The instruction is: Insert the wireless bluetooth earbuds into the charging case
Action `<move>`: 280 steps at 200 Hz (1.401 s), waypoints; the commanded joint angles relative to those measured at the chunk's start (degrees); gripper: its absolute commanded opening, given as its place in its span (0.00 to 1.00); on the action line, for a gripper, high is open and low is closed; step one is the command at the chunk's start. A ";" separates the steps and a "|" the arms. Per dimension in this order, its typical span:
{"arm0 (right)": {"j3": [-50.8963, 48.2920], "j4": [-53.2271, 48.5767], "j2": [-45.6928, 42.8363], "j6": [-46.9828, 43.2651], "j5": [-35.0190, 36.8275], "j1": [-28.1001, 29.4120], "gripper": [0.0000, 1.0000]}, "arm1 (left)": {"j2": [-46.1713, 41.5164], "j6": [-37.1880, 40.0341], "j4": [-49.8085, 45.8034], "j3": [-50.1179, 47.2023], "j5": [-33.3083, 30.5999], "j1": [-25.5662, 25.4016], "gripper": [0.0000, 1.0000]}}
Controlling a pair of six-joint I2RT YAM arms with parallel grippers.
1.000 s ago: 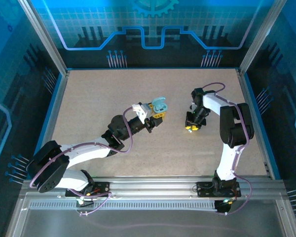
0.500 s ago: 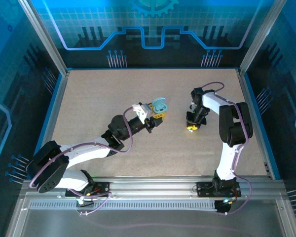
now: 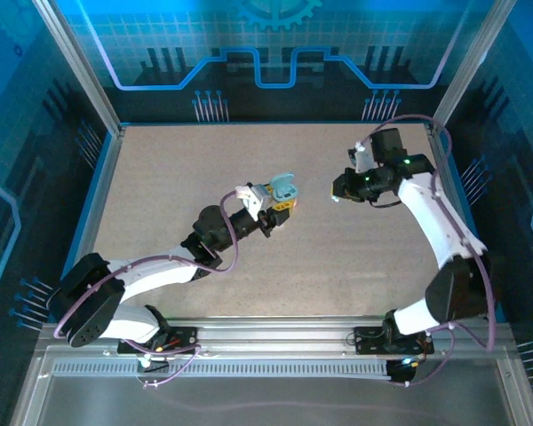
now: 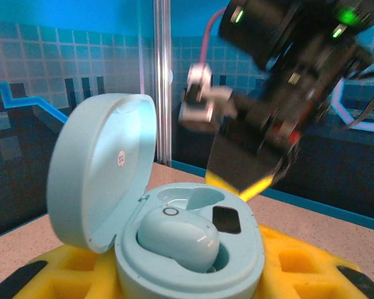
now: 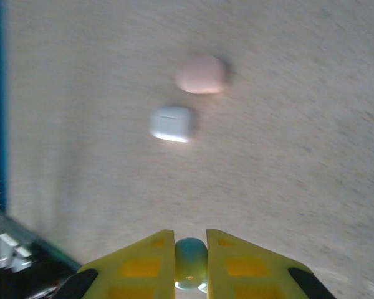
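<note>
Clamped across its rounded sides in the right pincer (image 3: 340,189), the earbud (image 5: 191,263) looks light, hard and slippery, hovering right of the open charging case (image 4: 187,280) gripped in the left pincer (image 3: 280,202).

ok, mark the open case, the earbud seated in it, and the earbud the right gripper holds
open case (image 4: 103,171), left wrist view, inside of raised lid
seated earbud (image 4: 174,240), left wrist view, rounded top
held earbud (image 5: 191,261), right wrist view, its visible middle
</note>
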 commanded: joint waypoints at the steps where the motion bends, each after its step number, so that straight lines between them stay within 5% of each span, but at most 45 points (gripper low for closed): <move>1: 1.92 2.67 -3.38 1.38 -13.46 1.29 0.18 | 1.10 -0.94 2.25 0.28 0.99 0.29 0.28; 90: 5.85 2.14 -3.13 -3.04 -23.11 8.81 0.18 | 3.17 -1.88 2.72 2.47 6.26 0.33 0.28; 280: 8.09 -3.62 0.82 -5.80 -14.84 11.37 0.21 | 3.76 -3.03 6.00 3.18 12.44 0.33 0.29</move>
